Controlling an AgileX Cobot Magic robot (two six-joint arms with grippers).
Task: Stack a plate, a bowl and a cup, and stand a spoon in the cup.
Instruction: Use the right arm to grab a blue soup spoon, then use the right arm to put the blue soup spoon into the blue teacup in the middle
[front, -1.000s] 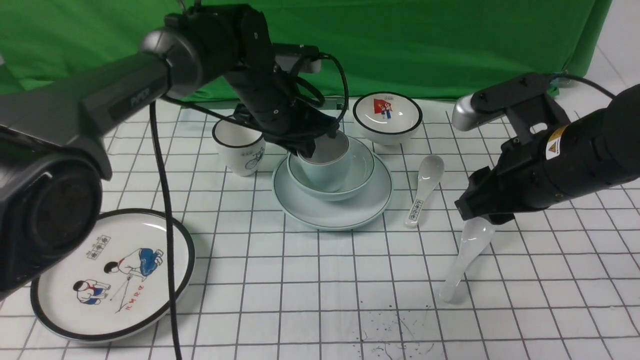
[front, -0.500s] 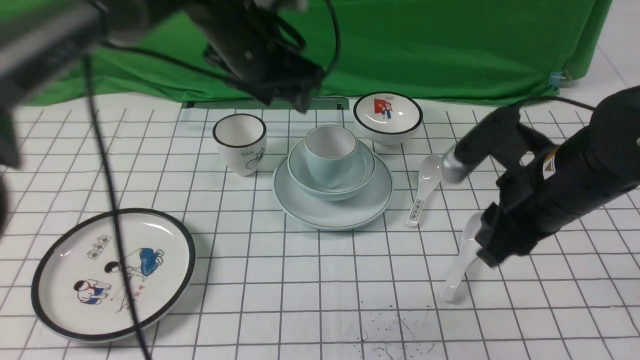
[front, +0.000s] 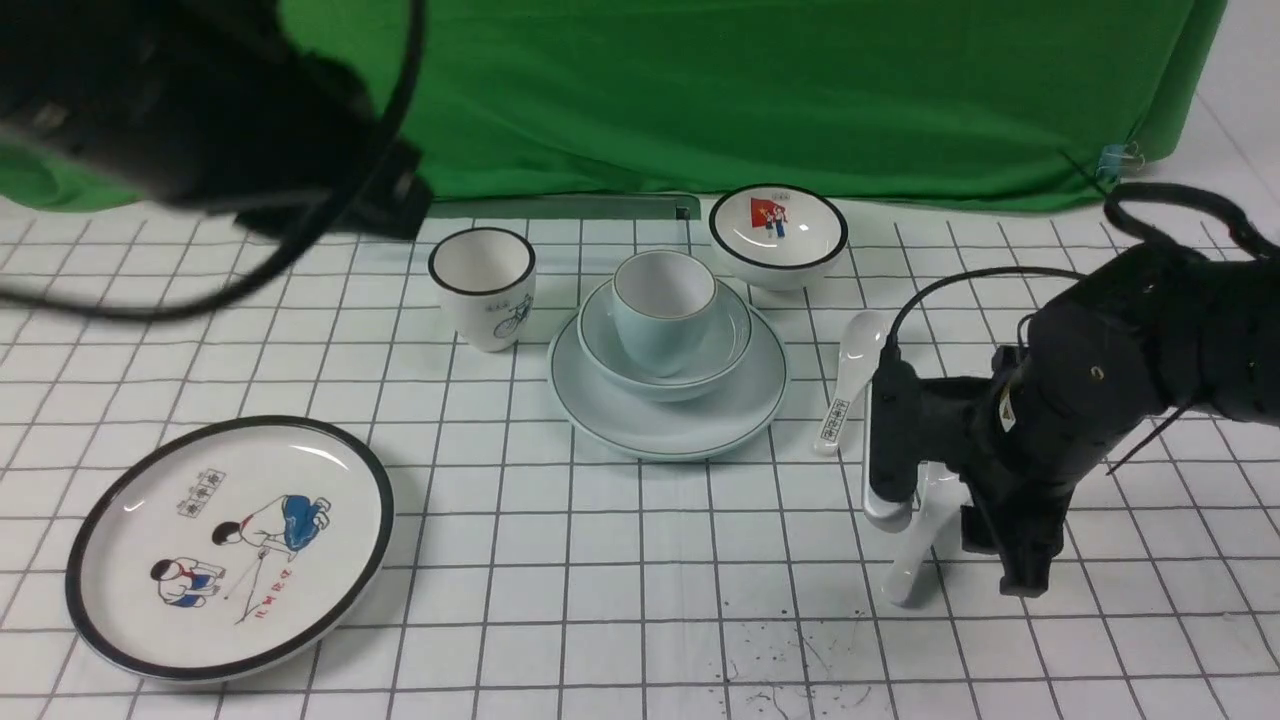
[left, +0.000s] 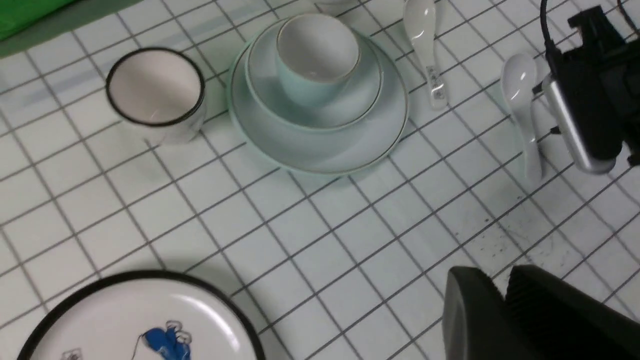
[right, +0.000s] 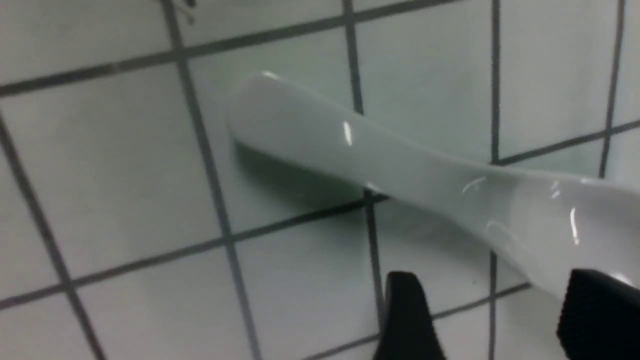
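— At the centre of the tabletop (front: 600, 570), what stands?

— One stack. The plate (front: 640, 428) lies flat on the gridded cloth. The bowl (front: 728, 345) sits on the plate, and the cup (front: 663, 312) stands upright inside the bowl, mouth up.

— Location of the spoon?

— The spoon (front: 925, 525) is on the tabletop to the right of the stack, well apart from the cup. Its handle end points toward the robot's side, and it sits under the right arm.

— State of the right gripper?

— The right gripper (right: 492, 320) points down at the spoon. Its jaws are apart. The right wrist view shows two dark fingertips (right: 405, 320) low over the cloth, and the spoon's wider part runs toward one of them. Whether that one touches the spoon cannot be told. The jaws are not closed on it.

— And the left gripper?

— The left gripper (left: 502, 320) is up at the far left, well away from the stack, and blurred in the front view. The left wrist view shows its two fingers side by side at the frame edge. Whether those jaws are together or slightly apart cannot be told.

— Other items noted?

— The printed spoon (front: 850, 385) lies just beside the plate's right edge, between the stack and the plain spoon. The bicycle cup (front: 482, 290) stands left of the stack. The picture bowl (front: 778, 238) sits behind it to the right. The cartoon plate (front: 335, 480) lies at the near left.
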